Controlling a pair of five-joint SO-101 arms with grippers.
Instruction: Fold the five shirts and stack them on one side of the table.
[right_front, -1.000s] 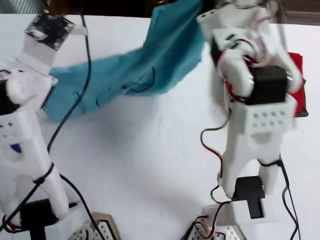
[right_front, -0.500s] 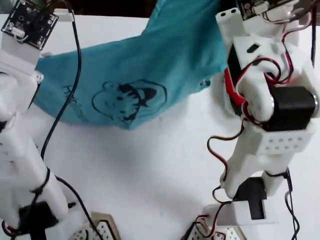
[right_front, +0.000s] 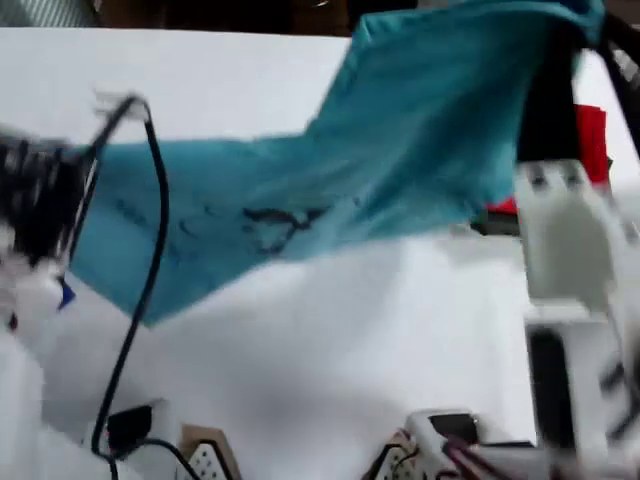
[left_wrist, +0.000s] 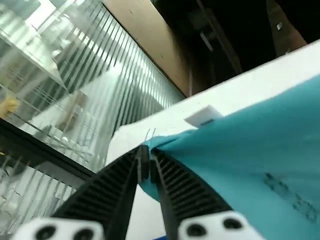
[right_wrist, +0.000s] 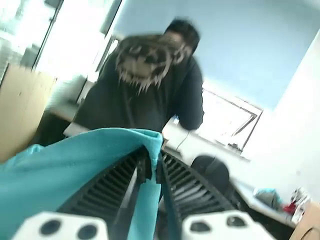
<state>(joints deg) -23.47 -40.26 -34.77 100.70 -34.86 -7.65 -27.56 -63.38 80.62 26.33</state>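
The teal shirt (right_front: 420, 150) is up off the bench (right_front: 300, 360), stretched like a sling between the two tools. The left tool (left_wrist: 149, 161) is pinched shut on one edge of the cloth, and the fabric runs away from its tips toward the other arm. The right tool (right_wrist: 151, 167) is likewise closed on another edge, with cloth draped over and down from its tips. In the high view the end at the right tool sits higher, so the shirt slopes down toward the left tool, its dark printed drawing (right_front: 270, 218) facing up. Under the right tool's side a red cloth (right_front: 593, 135) lies on the bench, partly covered by the hanging shirt. I cannot tell whether it is a folded shirt.

This looks like the spreading step before folding. The next move probably calls for both tools to lower together with the cloth taut, so it lands flat and clear of the red cloth.
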